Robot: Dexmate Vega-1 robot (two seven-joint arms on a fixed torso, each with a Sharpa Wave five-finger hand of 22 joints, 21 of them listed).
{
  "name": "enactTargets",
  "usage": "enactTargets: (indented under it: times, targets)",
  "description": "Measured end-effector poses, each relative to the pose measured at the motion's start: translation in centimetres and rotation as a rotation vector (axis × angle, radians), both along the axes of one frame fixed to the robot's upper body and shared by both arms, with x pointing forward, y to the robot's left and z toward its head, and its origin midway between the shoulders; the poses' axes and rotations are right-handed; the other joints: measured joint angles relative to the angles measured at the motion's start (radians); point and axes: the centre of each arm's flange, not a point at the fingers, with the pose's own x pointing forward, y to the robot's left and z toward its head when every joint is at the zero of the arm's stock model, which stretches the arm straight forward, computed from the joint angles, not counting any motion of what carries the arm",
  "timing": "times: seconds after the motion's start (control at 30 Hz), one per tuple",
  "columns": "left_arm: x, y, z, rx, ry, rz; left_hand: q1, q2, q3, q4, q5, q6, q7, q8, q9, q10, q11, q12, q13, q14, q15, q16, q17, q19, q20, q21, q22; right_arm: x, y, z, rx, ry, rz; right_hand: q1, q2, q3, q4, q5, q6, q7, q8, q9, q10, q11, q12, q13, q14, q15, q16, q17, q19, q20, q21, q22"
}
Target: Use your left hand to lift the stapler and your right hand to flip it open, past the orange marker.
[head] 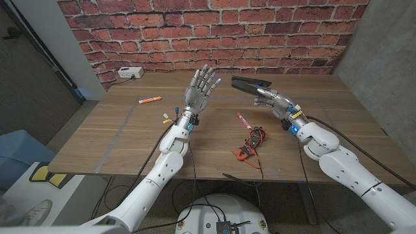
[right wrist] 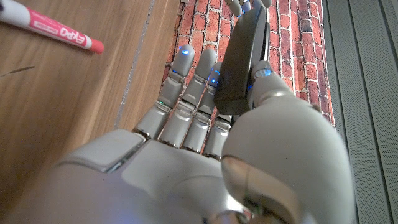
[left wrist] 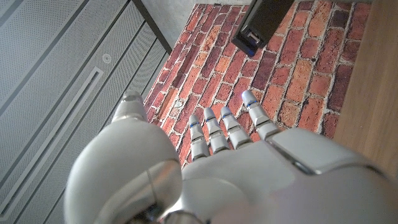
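The black stapler is off the table at the back middle, gripped by my right hand, thumb on top and fingers beneath. In the right wrist view the stapler lies between the thumb and fingers of that hand. My left hand stands upright to the stapler's left, fingers spread, holding nothing and clear of it. From the left wrist, the stapler's end hangs beyond my left hand. The orange marker lies on the table further left.
A red marker lies near the table's middle, with a red and black tangle of cable just in front of it. A white box sits at the back left, before the brick wall.
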Motion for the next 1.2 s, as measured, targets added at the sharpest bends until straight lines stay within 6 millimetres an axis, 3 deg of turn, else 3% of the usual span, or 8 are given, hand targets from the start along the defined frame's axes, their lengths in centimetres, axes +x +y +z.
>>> enactTargets:
  times: [0.37, 1.0, 1.2]
  targets:
    - [-0.8, 1.2, 0.6, 0.066, -0.027, 0.090, -0.005, -0.005, -0.004, 0.004, 0.000, 0.000, 0.000, 0.000, -0.005, 0.000, 0.000, 0.000, -0.001, -0.002, -0.002, 0.000, 0.000, 0.000, 0.000, -0.004, 0.000, -0.8, 0.1, 0.5, -0.100, -0.075, -0.093, 0.000, 0.000, 0.000, 0.000, -0.002, 0.009, 0.001, 0.007, -0.003, 0.000, 0.000, 0.006, 0.000, -0.002, -0.002, -0.004, 0.000, -0.010, 0.003, 0.007, -0.005]
    - [-1.1, 1.6, 0.8, 0.113, -0.054, 0.118, -0.016, -0.005, -0.010, 0.003, 0.000, 0.004, 0.004, 0.001, -0.007, -0.005, 0.005, 0.000, -0.005, -0.015, 0.012, -0.008, 0.000, -0.012, 0.012, -0.022, 0.000, -1.4, 0.7, 1.0, -0.224, -0.155, -0.199, 0.000, 0.000, -0.004, 0.004, -0.003, 0.009, 0.001, 0.007, -0.003, -0.004, -0.004, 0.014, 0.000, -0.009, 0.002, -0.011, 0.003, -0.024, 0.002, 0.016, -0.009]
    - [-1.4, 1.7, 1.1, 0.123, -0.066, 0.118, -0.030, 0.009, -0.009, 0.004, 0.000, 0.002, 0.016, 0.001, -0.009, -0.032, 0.025, -0.007, -0.012, -0.058, 0.033, -0.015, 0.003, -0.023, 0.002, -0.038, 0.000, -1.4, 0.6, 1.1, -0.248, -0.174, -0.229, 0.000, 0.000, -0.004, 0.004, 0.000, 0.009, 0.001, 0.007, -0.003, -0.004, -0.004, 0.014, 0.000, -0.009, 0.002, -0.011, 0.004, -0.029, 0.007, 0.023, -0.009]
